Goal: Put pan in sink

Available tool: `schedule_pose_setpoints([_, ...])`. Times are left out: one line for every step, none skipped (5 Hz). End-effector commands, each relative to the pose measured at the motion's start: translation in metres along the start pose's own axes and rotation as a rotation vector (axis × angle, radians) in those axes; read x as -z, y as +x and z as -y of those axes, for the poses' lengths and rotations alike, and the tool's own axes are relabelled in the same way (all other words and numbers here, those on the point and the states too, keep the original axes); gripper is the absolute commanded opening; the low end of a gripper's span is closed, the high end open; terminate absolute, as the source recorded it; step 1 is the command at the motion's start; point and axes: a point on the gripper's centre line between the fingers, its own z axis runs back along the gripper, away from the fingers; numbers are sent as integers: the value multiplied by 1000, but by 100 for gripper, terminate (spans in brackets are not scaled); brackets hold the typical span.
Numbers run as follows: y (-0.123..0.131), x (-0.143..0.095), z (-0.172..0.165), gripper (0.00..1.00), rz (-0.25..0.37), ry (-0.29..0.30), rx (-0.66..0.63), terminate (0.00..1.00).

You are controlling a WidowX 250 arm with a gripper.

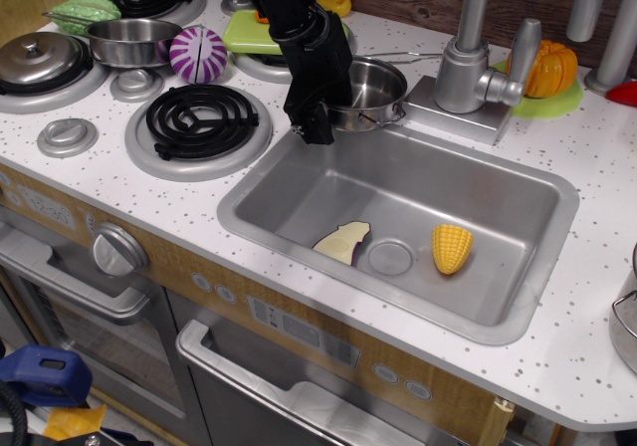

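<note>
The pan [376,90], a small shiny steel pot with loop handles, stands on the white counter at the sink's back left rim, beside the faucet base. The sink [453,182] is a grey basin with a round drain in its bottom. My black gripper [315,119] reaches down from the back and sits at the pan's left rim, covering that side of it. Its fingers are dark against the arm, and I cannot tell whether they clamp the rim.
In the sink lie an eggplant slice [343,241] and a yellow corn cob [452,248]. The faucet [468,63] stands right of the pan. A black burner [202,120], a purple ball [198,54], another steel pot [129,40] and a lidded pot [35,60] are to the left.
</note>
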Motion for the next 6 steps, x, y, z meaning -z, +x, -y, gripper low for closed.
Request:
schedule_pose_setpoints([4,-17,-16,0,-29,46,-18,0])
schedule_pose_setpoints([8,-19,-16,0,-54,59,-32,0])
schedule_pose_setpoints([13,-23,-17,0,-53,57,-62,0])
schedule_pose_setpoints([27,-38,-8,0,-104,85,-143,0])
schedule_pose_setpoints([32,-48,21,0,-146,163,-277,0])
schedule_pose_setpoints([44,-52,44,0,-142,176,-379,0])
